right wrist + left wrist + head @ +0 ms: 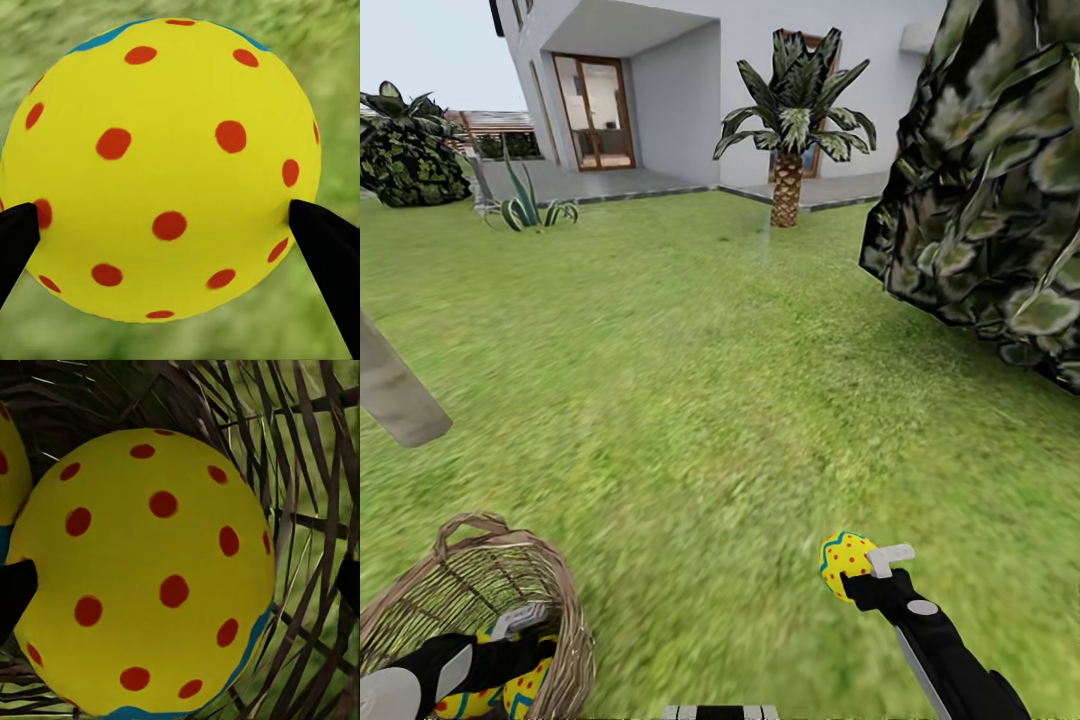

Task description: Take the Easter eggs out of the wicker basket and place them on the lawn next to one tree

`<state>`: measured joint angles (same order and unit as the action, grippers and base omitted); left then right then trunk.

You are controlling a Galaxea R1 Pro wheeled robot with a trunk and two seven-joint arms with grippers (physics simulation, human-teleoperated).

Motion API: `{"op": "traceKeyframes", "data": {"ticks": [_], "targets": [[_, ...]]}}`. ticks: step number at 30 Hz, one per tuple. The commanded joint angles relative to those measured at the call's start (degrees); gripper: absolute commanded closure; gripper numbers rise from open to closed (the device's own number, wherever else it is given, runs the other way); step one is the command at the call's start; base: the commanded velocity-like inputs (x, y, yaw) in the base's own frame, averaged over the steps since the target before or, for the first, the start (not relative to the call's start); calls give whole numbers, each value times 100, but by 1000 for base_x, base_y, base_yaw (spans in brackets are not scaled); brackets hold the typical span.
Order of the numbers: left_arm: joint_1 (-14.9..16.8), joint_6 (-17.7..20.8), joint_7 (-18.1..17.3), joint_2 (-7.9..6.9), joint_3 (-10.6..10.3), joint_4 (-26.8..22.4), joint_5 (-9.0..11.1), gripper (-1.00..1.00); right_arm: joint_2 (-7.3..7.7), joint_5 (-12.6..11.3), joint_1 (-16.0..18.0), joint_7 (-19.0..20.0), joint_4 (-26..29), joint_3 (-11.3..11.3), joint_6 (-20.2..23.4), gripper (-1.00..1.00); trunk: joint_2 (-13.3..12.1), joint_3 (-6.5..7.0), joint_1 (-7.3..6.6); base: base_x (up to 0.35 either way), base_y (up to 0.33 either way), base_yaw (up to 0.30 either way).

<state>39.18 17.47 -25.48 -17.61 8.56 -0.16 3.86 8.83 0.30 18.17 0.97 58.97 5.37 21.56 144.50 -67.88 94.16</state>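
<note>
The right pincer (857, 566) is clamping one Easter egg (844, 564) above the lawn (690, 400). The left pincer (510, 640) is reaching into the wicker basket (560, 600), fingers flanking a second egg (142, 570); whether it is gripping is unclear. A pale tree trunk (395, 395) is standing ahead-left, nearer the left arm.

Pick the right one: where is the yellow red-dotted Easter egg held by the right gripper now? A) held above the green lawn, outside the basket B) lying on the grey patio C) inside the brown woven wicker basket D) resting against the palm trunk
A: the right gripper is shut on the yellow red-dotted Easter egg over the green lawn, well clear of the brown woven wicker basket at the head view's lower left.
</note>
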Motion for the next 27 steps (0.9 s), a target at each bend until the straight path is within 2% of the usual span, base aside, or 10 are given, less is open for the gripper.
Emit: {"op": "traceKeyframes", "data": {"ticks": [1,8,19,20,22,24,27], "targets": [[2,56,-8,-4,27,-2,110,-100,5,5,2,10,9,8,31,100,4,-28,1,0,0,0],[2,55,-10,-21,24,-2,176,-100,5,5,2,17,9,8,44,100,13,-183,19,0,0,0],[2,51,-10,-21,22,-2,177,-100,-4,5,2,18,9,17,50,100,13,-183,19,0,0,0],[2,48,-10,-17,22,-2,177,100,-4,5,2,18,9,17,50,100,13,-183,19,0,0,0],[2,46,-3,-15,21,1,177,100,-3,5,2,18,9,62,50,100,13,-183,19,0,0,0],[2,46,-2,-10,22,-2,177,100,4,5,2,11,9,234,43,100,13,-183,19,0,0,0],[2,46,-4,-8,22,-2,177,100,4,5,2,17,16,262,41,100,13,-183,19,0,0,0]]}}
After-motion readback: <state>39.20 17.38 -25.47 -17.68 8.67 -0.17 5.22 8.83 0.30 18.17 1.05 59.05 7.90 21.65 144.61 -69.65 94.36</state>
